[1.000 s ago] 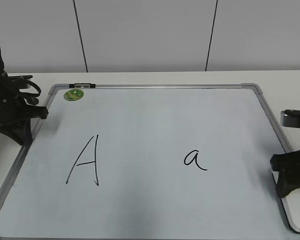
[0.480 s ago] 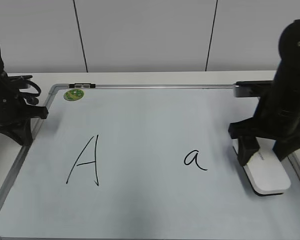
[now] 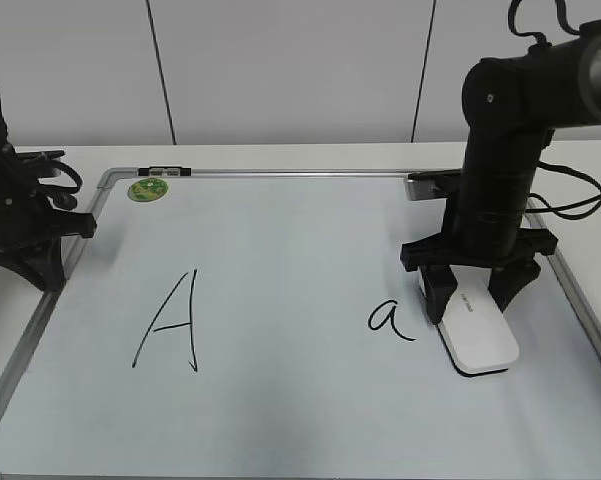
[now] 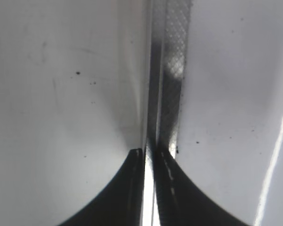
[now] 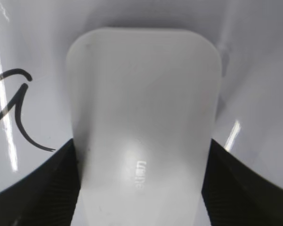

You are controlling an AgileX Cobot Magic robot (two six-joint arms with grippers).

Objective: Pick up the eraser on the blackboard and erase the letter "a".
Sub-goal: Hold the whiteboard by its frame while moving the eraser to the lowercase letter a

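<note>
The white eraser (image 3: 476,335) lies flat on the blackboard (image 3: 300,230), just right of the black letter "a" (image 3: 391,320). My right gripper (image 3: 472,292) is shut on the eraser, one finger on each long side. In the right wrist view the eraser (image 5: 143,127) fills the middle between the dark fingers, and part of the letter "a" (image 5: 14,106) shows at the left. My left gripper (image 3: 40,262) rests shut at the board's left edge; in the left wrist view its fingers (image 4: 149,153) meet over the grey frame.
A taller capital "A" (image 3: 172,322) is drawn on the left half of the board. A round green magnet (image 3: 147,189) sits at the top left corner. The board's grey frame (image 3: 570,290) runs close behind the right arm.
My right arm has slid the eraser leftward across the board, from the right frame edge to just beside the letter "a". The left arm has not moved.
</note>
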